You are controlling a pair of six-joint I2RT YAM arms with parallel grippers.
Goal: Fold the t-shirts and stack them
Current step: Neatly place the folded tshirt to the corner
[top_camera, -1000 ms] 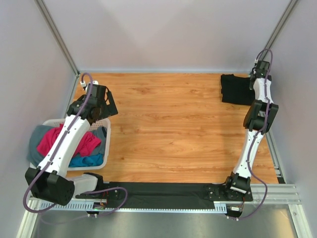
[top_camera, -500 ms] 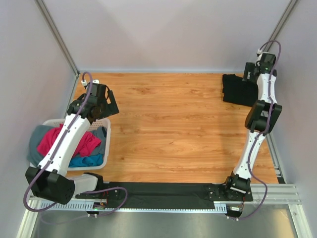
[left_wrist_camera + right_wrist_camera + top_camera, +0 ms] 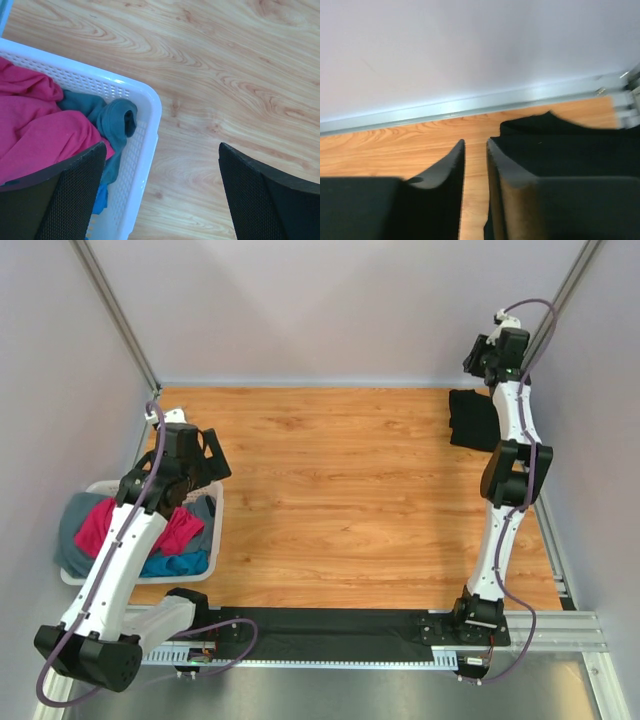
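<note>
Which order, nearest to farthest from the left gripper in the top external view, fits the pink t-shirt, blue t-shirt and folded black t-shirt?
1. Pink t-shirt, in the basket beside the left gripper.
2. Blue t-shirt, at the basket's near edge.
3. Black t-shirt, folded, at the table far right corner.

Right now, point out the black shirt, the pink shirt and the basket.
Black shirt (image 3: 468,422), top view, middle of the cloth.
Pink shirt (image 3: 35,132), left wrist view, crumpled middle.
Basket (image 3: 152,105), left wrist view, corner rim.
</note>
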